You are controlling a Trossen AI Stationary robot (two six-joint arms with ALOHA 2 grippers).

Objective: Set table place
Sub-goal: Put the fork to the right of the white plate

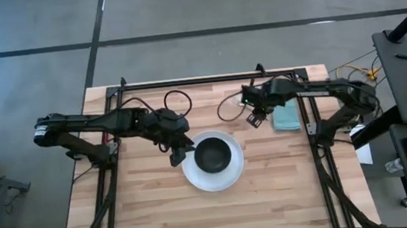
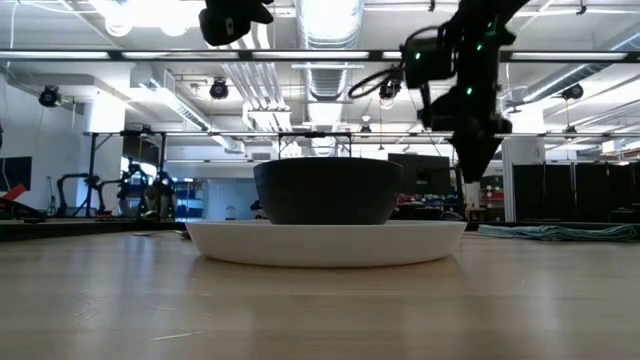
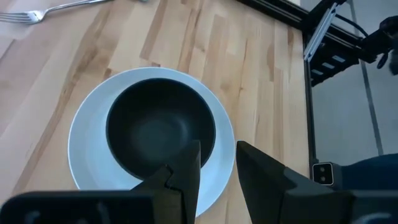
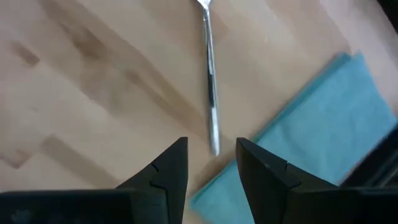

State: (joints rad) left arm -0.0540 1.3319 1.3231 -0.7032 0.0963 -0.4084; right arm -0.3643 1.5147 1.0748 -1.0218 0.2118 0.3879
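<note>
— Right wrist view first: where does the fork (image 4: pixel 210 81) lie from the right end effector (image 4: pixel 211 163)?

— Straight ahead of it on the table (image 4: pixel 93 81). The handle end sits in line with the gap between the two fingers, and the long axis runs directly away from the fingers — handle end near, the other end far, cut off by the picture's edge. The fingers stand narrowly apart and hold nothing. The teal napkin (image 4: pixel 311 118) lies just beside the handle.

— And which arm is nearer?

— The right one, clearly. From above, the right end effector (image 1: pixel 254 118) hangs at the back of the table close to the napkin (image 1: pixel 286 116); the fork itself is too thin to make out there. The left end effector (image 1: pixel 177 157) is at the back-left rim of the white plate (image 1: pixel 195 178), where the black bowl (image 1: pixel 213 154) already sits — its fingers are slightly parted and empty.

— So the next move?

— I'd judge a descent onto the handle, with the fingers straddling it across the long axis. The napkin edge so close could snag.
</note>
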